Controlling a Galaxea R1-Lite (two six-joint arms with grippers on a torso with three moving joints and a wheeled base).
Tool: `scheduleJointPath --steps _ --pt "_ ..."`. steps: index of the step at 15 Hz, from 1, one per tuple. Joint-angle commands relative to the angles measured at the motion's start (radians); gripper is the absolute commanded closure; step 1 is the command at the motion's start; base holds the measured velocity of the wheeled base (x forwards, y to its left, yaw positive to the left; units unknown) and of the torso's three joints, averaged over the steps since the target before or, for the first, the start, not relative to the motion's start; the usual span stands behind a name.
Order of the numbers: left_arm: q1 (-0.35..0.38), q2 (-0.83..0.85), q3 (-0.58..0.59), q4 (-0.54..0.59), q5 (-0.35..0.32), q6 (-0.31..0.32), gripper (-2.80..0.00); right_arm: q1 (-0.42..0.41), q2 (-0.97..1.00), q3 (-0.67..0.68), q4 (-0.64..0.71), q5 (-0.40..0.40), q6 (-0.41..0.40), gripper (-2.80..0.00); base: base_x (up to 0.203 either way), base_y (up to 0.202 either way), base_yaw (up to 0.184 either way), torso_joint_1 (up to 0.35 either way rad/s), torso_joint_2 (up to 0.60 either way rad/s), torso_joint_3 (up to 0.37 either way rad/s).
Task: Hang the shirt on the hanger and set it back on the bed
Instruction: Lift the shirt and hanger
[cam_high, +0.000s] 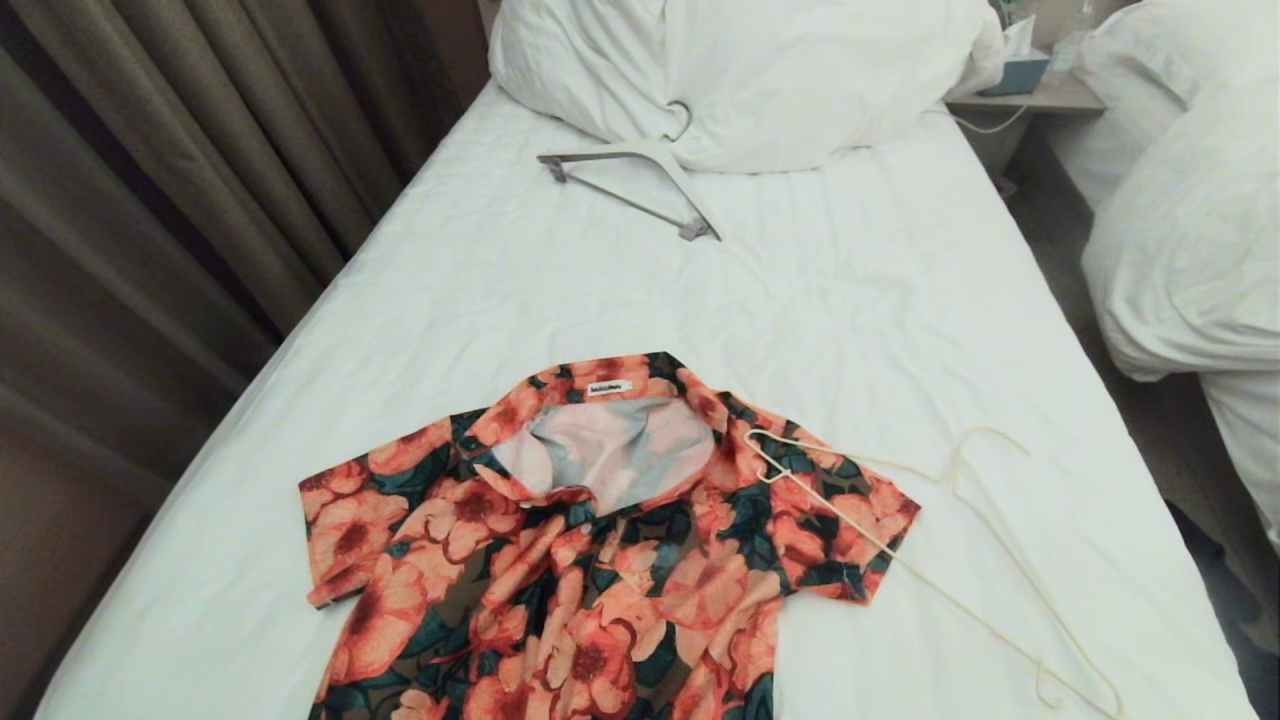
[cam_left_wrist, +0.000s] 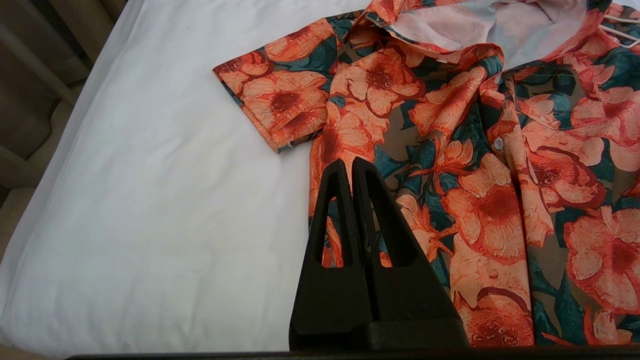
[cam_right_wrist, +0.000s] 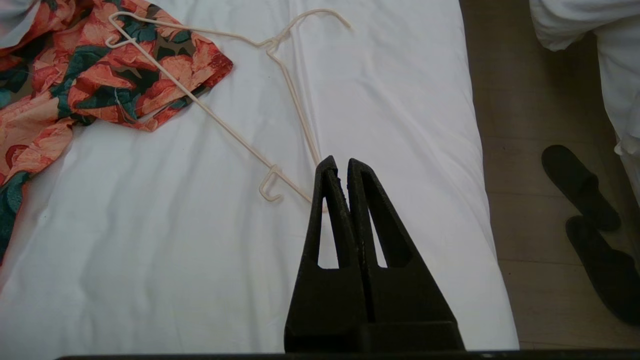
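Coral-orange flowers on dark green: the shirt (cam_high: 600, 540) is lying face up and spread flat on the white sheet of the bed (cam_high: 480, 270), collar open toward the pillow (cam_high: 740, 70), pale lining and a small white neck label showing. The hanger (cam_high: 960, 560), thin cream wire, is lying to the robot's right of the shirt, one notched end resting across the shirt's shoulder and sleeve, the hook and the other end lying on bare sheet near the bed's edge. A second, thicker white hanger with a grey bar (cam_high: 640, 185) is lying well apart, just beside the pillow. Neither arm is showing in the head view. The left tool (cam_left_wrist: 348, 167) is hanging above the shirt's front near the sleeve, fingers pressed together and holding nothing; the right tool (cam_right_wrist: 337, 167) is hanging above the sheet over the wire hanger's near end, likewise closed and empty. Judging by this, no step is under way yet: nothing is being gripped. The next move is likely calling for the right tool to open and pinch the thin wire, which is lying flush on the sheet and looking awkward to get under, while the left readies the collar. The shirt's hem is being cut off at the head view's lower edge; the hanger's near corner is being hidden behind the right tool's fingers; dark slippers (cam_right_wrist: 585, 200) are sitting on the floor.
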Motion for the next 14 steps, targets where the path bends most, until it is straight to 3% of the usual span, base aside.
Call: scheduleJointPath --steps 1,7,9,11,14 --pt "0.000 0.001 0.002 0.000 0.000 0.000 0.00 0.000 0.001 0.000 0.000 0.000 0.000 0.00 0.000 0.000 0.000 0.000 0.00 0.000" --pt "-0.001 0.001 0.002 0.000 0.000 0.000 0.00 0.005 0.019 -0.038 0.012 0.017 -0.020 0.00 0.000 0.000 0.000 0.000 0.00 0.000" --pt "0.000 0.001 0.002 0.000 0.000 0.000 0.00 0.006 0.147 -0.111 0.029 0.052 -0.015 0.00 0.000 0.000 0.000 0.000 0.00 0.000" --pt "0.000 0.001 0.002 0.000 0.000 0.000 0.00 0.007 0.335 -0.202 0.033 0.078 0.044 0.00 0.000 0.000 0.000 0.000 0.00 0.000" --pt "0.000 0.001 0.002 0.000 0.000 0.000 0.00 0.006 0.661 -0.347 0.013 0.106 0.234 0.00 0.000 0.000 0.000 0.000 0.00 0.000"
